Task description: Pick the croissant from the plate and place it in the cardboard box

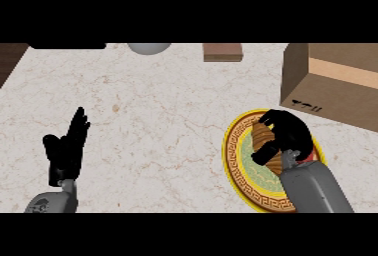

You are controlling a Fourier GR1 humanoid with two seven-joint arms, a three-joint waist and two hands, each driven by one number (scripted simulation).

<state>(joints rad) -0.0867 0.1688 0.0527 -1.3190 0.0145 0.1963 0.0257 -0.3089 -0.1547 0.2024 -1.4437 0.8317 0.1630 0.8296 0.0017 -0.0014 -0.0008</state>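
A brown croissant (263,135) lies on a round plate (240,172) with a yellow rim and a green centre, at the lower right of the counter. My right hand (286,132) is on top of it with fingers and thumb curled round the croissant, hiding most of it. The cardboard box (336,82) stands at the upper right, just beyond the plate. My left hand (68,145) rests open at the lower left, fingers up, far from the plate.
A small brown block (223,52) sits at the counter's back edge, left of the box. A grey rounded object (149,48) shows at the back middle. A dark wooden surface (9,57) borders the counter's far left corner.
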